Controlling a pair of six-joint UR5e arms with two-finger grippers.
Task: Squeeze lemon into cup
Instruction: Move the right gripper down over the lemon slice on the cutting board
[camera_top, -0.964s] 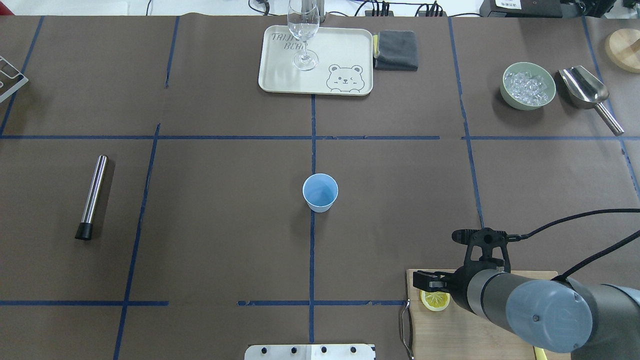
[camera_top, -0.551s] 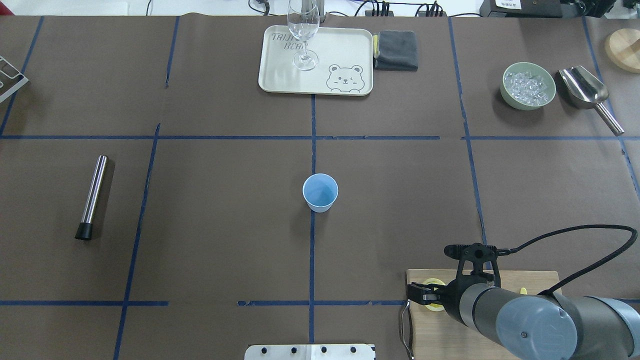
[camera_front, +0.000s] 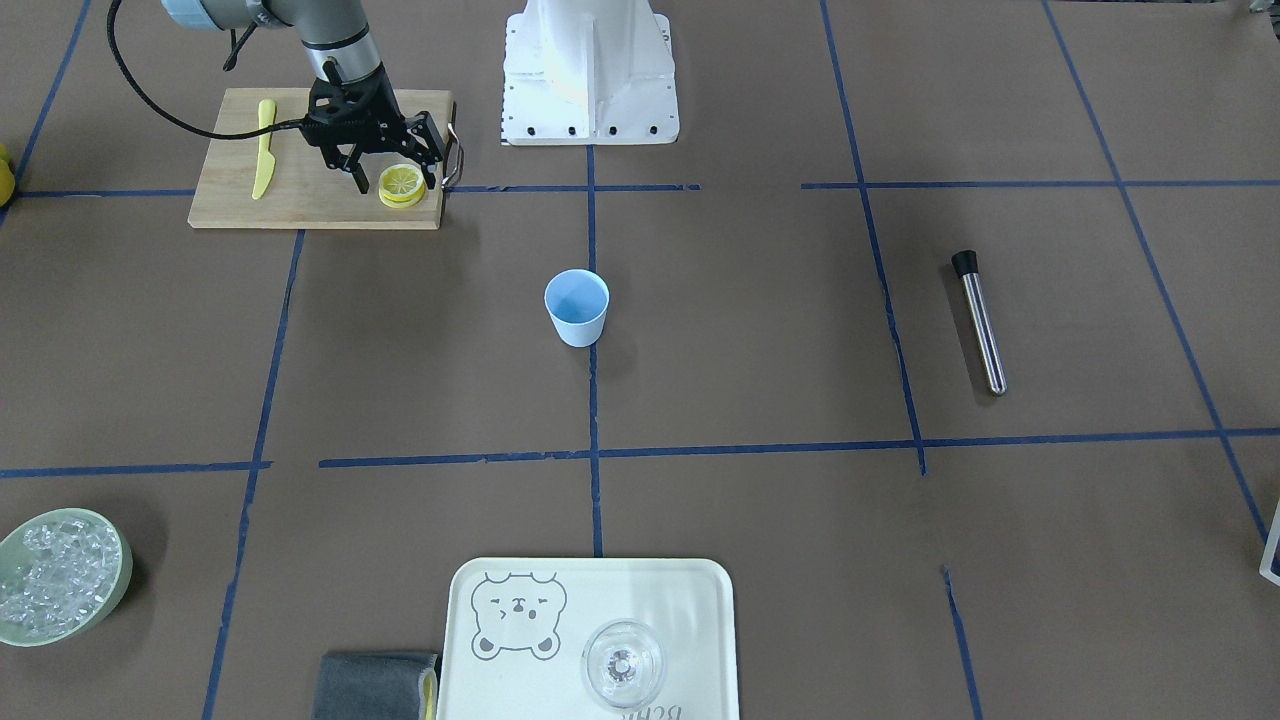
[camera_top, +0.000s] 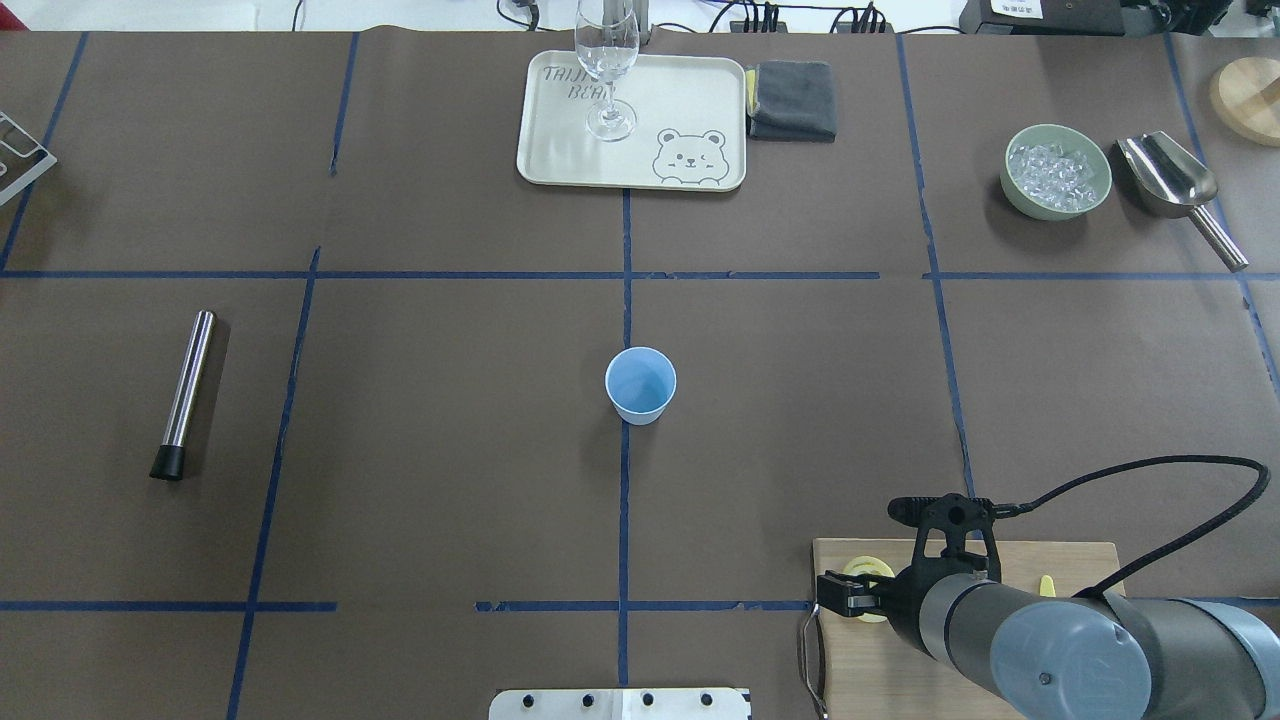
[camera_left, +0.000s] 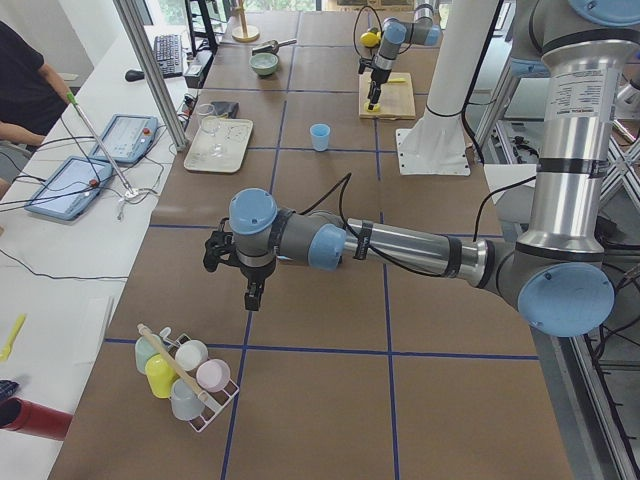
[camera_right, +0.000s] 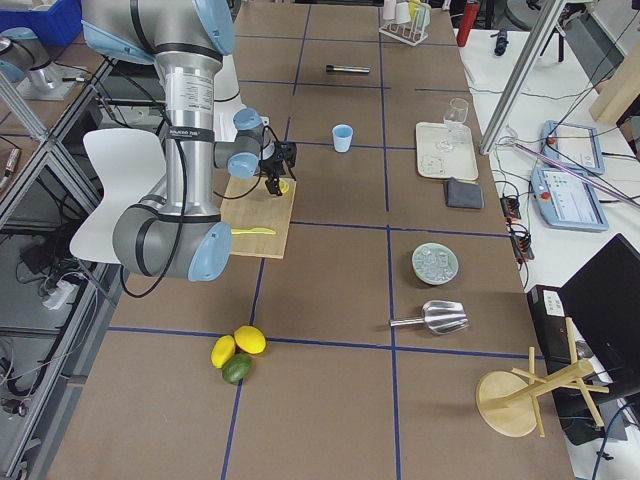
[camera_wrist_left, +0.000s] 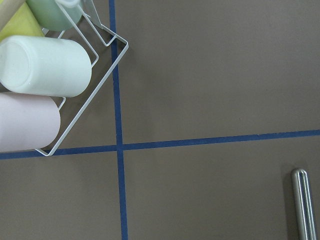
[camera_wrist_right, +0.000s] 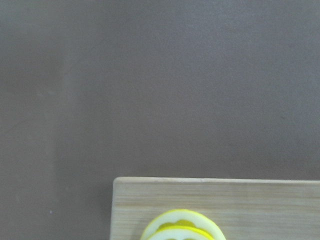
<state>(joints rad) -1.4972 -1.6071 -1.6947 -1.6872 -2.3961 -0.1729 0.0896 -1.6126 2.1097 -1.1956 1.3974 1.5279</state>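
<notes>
The lemon slice lies flat on the far-left corner of a wooden cutting board. It also shows in the right wrist view and partly under the arm in the overhead view. My right gripper is open and low over the board, with one finger on each side of the slice. The light blue cup stands upright at the table's centre, apart from the gripper. My left gripper shows only in the exterior left view, over bare table near a cup rack; I cannot tell whether it is open or shut.
A yellow toy knife lies on the board. A steel muddler lies at the left. A tray with a stemmed glass, a grey cloth, a bowl of ice and a scoop stand at the far side.
My right gripper has moved back toward the robot and down over the lemon slice, so the arm now hides most of it in the overhead view. The cup has not moved.
</notes>
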